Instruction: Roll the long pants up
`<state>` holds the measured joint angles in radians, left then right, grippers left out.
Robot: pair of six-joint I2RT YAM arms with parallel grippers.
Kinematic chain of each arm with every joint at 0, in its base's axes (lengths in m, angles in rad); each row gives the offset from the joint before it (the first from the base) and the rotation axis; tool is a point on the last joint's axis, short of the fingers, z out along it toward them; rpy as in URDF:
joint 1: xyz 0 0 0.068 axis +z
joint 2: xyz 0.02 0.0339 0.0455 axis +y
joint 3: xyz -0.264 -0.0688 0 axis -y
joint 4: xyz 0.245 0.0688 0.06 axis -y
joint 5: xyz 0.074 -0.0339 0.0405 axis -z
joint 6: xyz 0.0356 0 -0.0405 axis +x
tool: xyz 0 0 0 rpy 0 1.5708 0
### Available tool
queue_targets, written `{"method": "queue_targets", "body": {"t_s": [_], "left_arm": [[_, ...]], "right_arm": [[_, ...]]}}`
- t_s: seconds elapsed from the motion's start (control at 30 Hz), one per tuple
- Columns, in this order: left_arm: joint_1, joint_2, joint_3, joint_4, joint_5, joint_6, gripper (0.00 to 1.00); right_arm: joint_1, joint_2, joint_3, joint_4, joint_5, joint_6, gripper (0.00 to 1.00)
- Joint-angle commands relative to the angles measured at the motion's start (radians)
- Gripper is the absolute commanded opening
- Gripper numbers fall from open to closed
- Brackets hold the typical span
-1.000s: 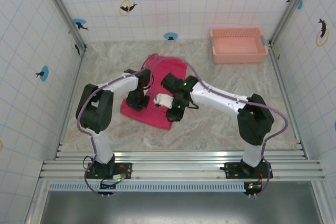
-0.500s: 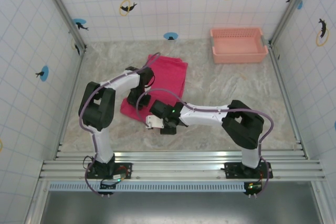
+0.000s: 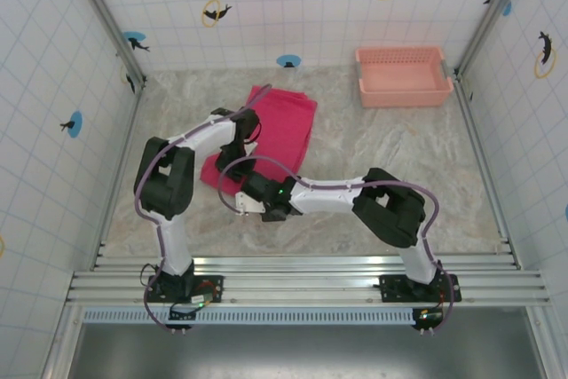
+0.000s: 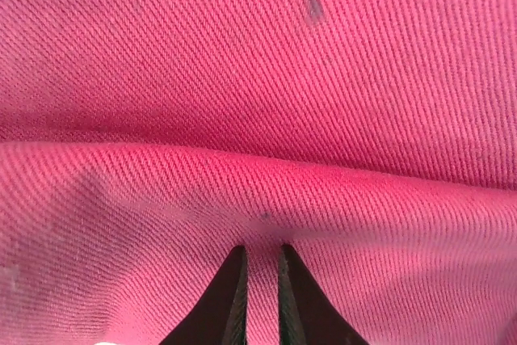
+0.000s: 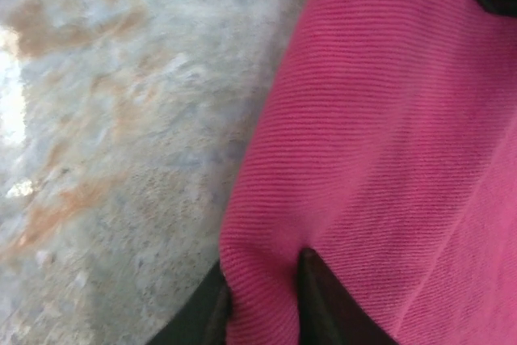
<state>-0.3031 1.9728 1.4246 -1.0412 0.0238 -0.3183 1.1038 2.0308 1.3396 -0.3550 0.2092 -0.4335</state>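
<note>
Magenta cloth of the long pants [image 3: 288,122] is pinched tight in the left hand [image 4: 261,254], and the right hand [image 5: 263,280] is closing on it.

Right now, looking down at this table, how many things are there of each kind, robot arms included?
Red pants: 1
Pink basket: 1
Robot arms: 2, the left arm and the right arm
Total: 4
</note>
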Motion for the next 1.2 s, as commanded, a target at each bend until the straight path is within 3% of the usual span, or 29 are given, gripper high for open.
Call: {"method": "queue_targets", "body": {"t_s": [0.0,0.17,0.33,0.57,0.67,0.9,1.17], "left_arm": [[0.035,-0.015,0.042,-0.037,0.043,0.024,0.19],[0.074,-0.060,0.113,-0.072,0.076,0.036,0.35],[0.101,-0.109,0.163,-0.098,0.082,0.041,0.48],[0.124,-0.154,0.187,-0.152,0.053,0.080,0.54],[0.124,-0.184,0.164,-0.155,0.044,0.086,0.54],[0.124,-0.224,0.119,-0.151,0.056,0.067,0.54],[0.123,-0.220,0.129,-0.158,0.092,0.054,0.54]], "right_arm": [[-0.030,0.025,0.036,-0.170,-0.119,0.006,0.15],[-0.065,-0.021,0.149,-0.351,-0.334,0.042,0.09],[-0.109,-0.039,0.238,-0.465,-0.649,0.109,0.04],[-0.205,-0.046,0.266,-0.448,-1.021,0.277,0.00],[-0.264,-0.075,0.181,-0.302,-1.078,0.406,0.00],[-0.450,-0.099,0.005,0.043,-1.068,0.721,0.01],[-0.489,0.002,0.059,-0.115,-0.996,0.661,0.02]]}}
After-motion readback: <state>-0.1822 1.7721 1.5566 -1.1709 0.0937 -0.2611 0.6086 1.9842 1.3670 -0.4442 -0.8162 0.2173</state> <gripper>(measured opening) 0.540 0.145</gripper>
